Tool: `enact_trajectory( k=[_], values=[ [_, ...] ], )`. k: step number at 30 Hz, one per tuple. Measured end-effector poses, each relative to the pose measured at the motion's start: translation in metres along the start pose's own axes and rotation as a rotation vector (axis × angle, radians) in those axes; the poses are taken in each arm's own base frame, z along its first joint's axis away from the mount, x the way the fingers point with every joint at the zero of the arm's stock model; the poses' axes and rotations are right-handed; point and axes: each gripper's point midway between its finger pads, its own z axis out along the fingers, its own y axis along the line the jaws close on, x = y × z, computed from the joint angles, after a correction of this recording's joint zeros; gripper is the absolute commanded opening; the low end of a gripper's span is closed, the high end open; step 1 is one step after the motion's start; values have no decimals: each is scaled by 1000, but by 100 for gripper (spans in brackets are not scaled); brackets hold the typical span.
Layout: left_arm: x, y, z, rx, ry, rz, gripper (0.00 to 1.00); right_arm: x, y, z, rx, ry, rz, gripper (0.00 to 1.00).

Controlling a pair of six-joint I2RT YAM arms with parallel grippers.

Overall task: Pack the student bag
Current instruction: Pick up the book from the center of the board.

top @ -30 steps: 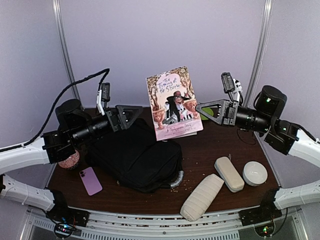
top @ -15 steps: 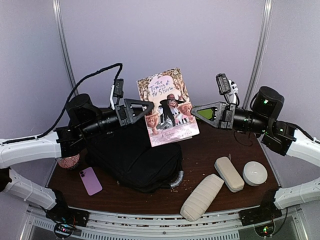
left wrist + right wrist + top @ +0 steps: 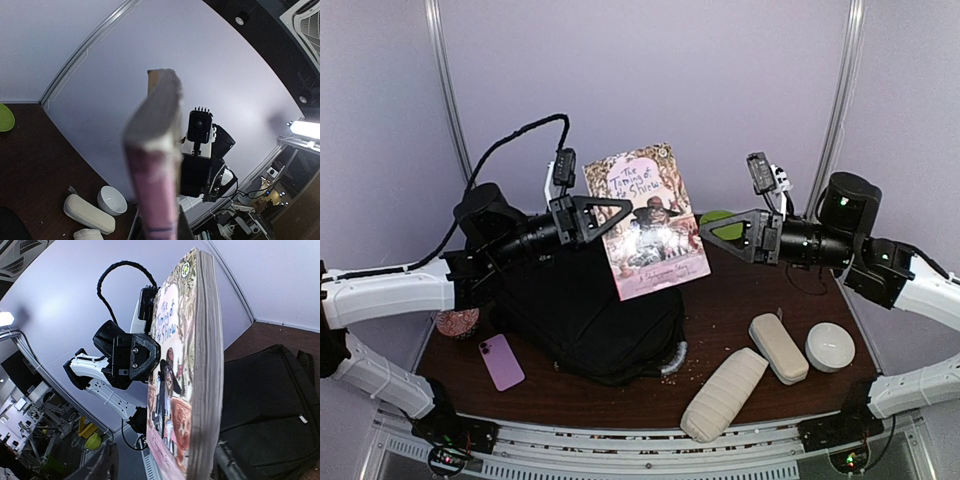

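Note:
The student bag (image 3: 590,320), a soft black backpack, lies on the left half of the table, and in the right wrist view the student bag (image 3: 270,405) shows behind the book. A paperback book (image 3: 645,220) with a pink illustrated cover hangs upright in the air above it. My left gripper (image 3: 620,212) is shut on the book's left edge; the left wrist view shows the book's spine (image 3: 157,165) end-on. My right gripper (image 3: 708,232) is at the book's right edge. Its fingers stand apart on either side of the book (image 3: 192,365).
A purple phone (image 3: 502,361) and a pink speckled ball (image 3: 457,322) lie left of the bag. To the right lie two beige cases (image 3: 724,393) (image 3: 778,347) and a white bowl (image 3: 830,346). A green object (image 3: 720,222) sits at the back.
The left arm came in and shut on the book's left edge. The right gripper, which was holding the book, has opened. The book has shifted left and slightly down.

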Motion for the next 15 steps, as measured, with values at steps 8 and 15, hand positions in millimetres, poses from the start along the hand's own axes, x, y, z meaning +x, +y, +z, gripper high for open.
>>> enact_trajectory(
  k=[8,15],
  values=[
    [-27,-16,-16,-48,-91,96,0,-15,8,-24,44,-131,-19,99],
    [-64,-37,-15,-14,-236,130,0,9,-17,3,67,-160,135,98]
  ],
)
